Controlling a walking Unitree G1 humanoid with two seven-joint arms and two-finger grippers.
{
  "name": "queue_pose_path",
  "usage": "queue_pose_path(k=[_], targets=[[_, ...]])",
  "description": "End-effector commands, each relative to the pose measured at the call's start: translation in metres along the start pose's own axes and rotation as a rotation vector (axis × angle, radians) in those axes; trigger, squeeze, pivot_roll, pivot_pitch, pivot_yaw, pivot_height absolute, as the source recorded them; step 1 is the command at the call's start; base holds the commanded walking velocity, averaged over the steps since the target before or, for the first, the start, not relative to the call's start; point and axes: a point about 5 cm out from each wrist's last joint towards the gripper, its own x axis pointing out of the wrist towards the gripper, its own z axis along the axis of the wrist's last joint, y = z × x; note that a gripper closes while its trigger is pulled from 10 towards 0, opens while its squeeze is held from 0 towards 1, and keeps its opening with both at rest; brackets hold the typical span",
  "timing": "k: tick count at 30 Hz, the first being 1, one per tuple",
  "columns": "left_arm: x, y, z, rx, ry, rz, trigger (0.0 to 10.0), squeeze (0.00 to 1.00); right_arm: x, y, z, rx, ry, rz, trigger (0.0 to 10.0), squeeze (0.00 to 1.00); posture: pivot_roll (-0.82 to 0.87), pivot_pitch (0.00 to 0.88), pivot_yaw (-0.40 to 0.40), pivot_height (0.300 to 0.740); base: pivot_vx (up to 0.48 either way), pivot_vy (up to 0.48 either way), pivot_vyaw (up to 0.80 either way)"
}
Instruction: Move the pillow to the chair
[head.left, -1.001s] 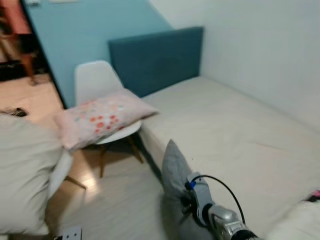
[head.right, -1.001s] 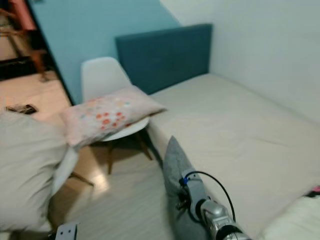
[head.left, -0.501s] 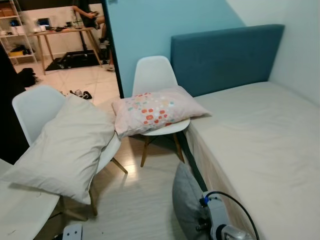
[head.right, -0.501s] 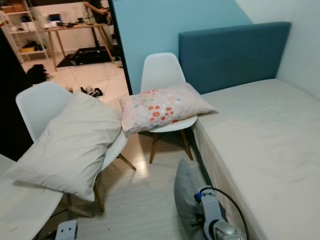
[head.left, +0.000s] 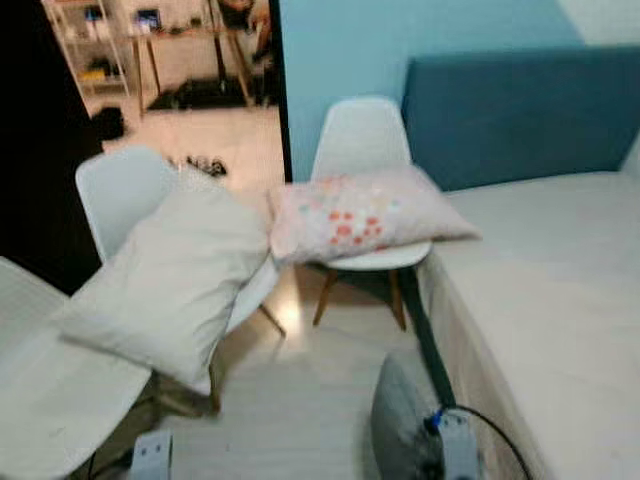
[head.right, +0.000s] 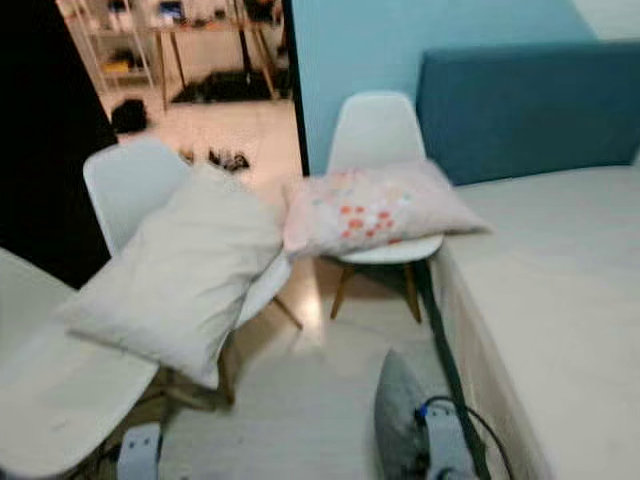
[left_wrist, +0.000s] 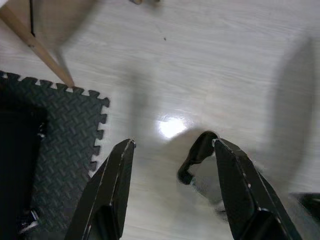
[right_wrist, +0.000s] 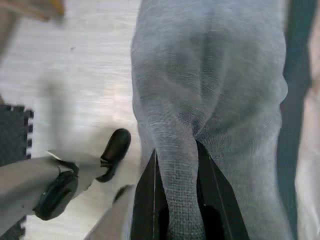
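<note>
A grey pillow (head.left: 398, 425) hangs low in front of me, beside the bed's edge, above the wooden floor. My right gripper (right_wrist: 177, 205) is shut on a fold of the grey pillow (right_wrist: 210, 85), its black fingers (right_wrist: 145, 200) pinching the cloth. My left gripper (left_wrist: 172, 147) hangs open over the floor with nothing between its fingers. A white chair (head.left: 45, 385) with a bare seat stands at the lower left.
A white chair (head.left: 362, 135) by the bed carries a floral pillow (head.left: 360, 212). Another white chair (head.left: 118, 185) holds a large white pillow (head.left: 170, 280). The bed (head.left: 560, 280) with a blue headboard (head.left: 520, 110) runs along the right. A dark foam mat (left_wrist: 55, 145) lies on the floor.
The camera has swung to the left, so the chairs and bed have shifted right in the picture. The grey pillow stays in my right gripper.
</note>
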Motion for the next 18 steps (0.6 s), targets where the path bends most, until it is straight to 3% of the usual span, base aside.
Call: queue_pose_path(k=[1, 8, 13, 18], targets=[[-0.001, 0.005, -0.004, 0.023, 0.011, 0.022, 10.0, 0.00, 0.003, 0.007, 0.019, -0.017, -0.068, 0.025, 10.0, 0.00, 0.11, 0.000, 0.033, 0.740, 0.000, 0.000, 0.76], [-0.001, 0.006, -0.003, 0.031, 0.007, 0.024, 10.0, 0.00, 0.006, 0.017, 0.043, -0.098, -0.140, 0.073, 10.0, 0.00, 0.11, 0.000, 0.036, 0.740, 0.000, 0.000, 0.76], [-0.002, 0.005, -0.004, 0.025, -0.004, 0.027, 10.0, 0.00, 0.007, 0.042, 0.075, -0.254, -0.243, 0.196, 10.0, 0.00, 0.12, 0.000, 0.031, 0.740, 0.000, 0.000, 0.76], [-0.001, 0.004, -0.002, 0.016, -0.021, 0.027, 10.0, 0.00, 0.006, 0.057, 0.096, -0.317, -0.320, 0.270, 10.0, 0.00, 0.12, 0.000, 0.030, 0.740, 0.000, 0.000, 0.76]])
